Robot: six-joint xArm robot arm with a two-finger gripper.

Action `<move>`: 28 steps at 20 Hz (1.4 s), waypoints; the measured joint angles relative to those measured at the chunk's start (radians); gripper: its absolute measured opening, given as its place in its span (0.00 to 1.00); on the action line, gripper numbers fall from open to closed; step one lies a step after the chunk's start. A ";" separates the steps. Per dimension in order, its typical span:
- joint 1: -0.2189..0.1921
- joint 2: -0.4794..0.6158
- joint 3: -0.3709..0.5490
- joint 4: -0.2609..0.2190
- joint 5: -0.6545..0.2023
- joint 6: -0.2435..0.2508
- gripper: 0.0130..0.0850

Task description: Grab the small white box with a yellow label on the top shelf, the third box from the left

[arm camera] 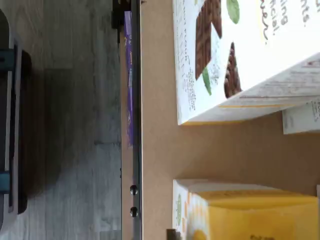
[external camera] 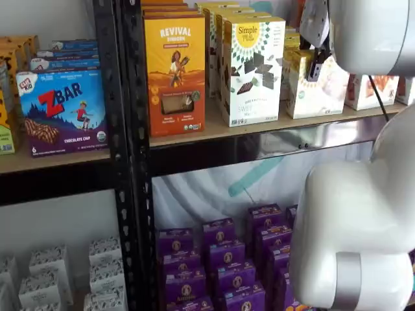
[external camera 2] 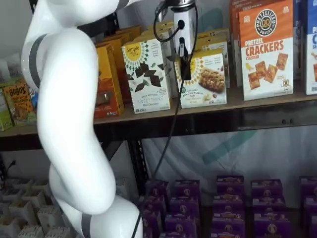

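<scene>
The small white box (external camera 2: 205, 79) is being kept on the top shelf (external camera 2: 257, 101), between one taller white box (external camera 2: 147, 74) and one orange crackers box (external camera 2: 266, 49). The gripper (external camera 2: 184, 64) is being held against its front; whether its fingers are gripping cannot be told.

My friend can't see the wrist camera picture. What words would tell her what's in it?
Two boxes stand apart on a tan shelf board: a white box with chocolate squares and a yellow and white box. Beyond the board's edge are grey floor and purple boxes.
</scene>
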 joint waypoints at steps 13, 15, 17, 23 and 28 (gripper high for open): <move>-0.001 -0.001 -0.001 0.002 0.001 -0.001 0.28; -0.001 -0.003 0.000 0.002 0.002 -0.001 0.28; -0.001 -0.004 0.001 0.002 0.005 -0.001 0.28; -0.001 -0.008 -0.008 -0.004 0.041 0.002 0.28; -0.008 -0.019 -0.016 -0.004 0.078 -0.001 0.28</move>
